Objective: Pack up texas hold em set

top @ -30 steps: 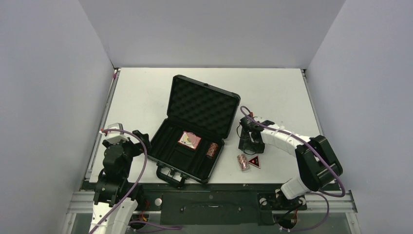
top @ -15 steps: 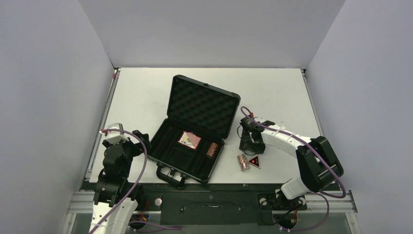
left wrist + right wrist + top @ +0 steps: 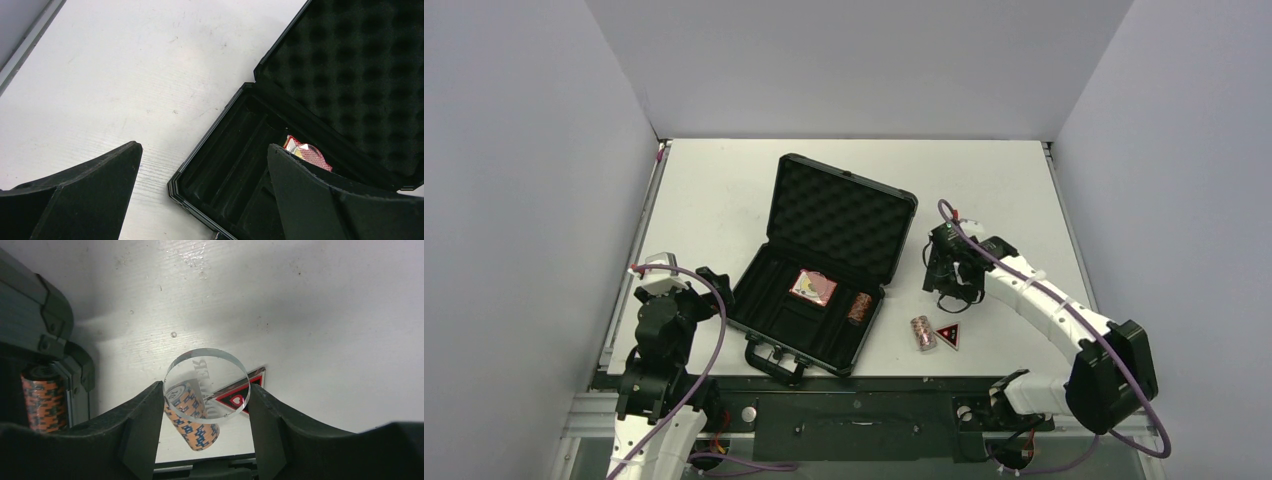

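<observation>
Table: white top (image 3: 714, 190), grey walls around it.
Case: black hard case (image 3: 839, 215) open, lid up; pink card box (image 3: 812, 287) and one chip roll (image 3: 859, 306) lie inside.
Outside: second chip roll (image 3: 922, 333) just beside red-black triangle (image 3: 947, 333), right of the case.
Right gripper (image 3: 950, 272): I see it pinching a clear round disc (image 3: 220, 370).
Left gripper (image 3: 202, 150): jaws wide, empty, at the case's left edge.

Foam lining (image 3: 350, 75) is showing matt black and dimpled, table (image 3: 325, 300) is reading as white painted wood grain with slight sheen — clear disc (image 3: 207, 385) is looking glossy, smooth, transparent plastic.
</observation>
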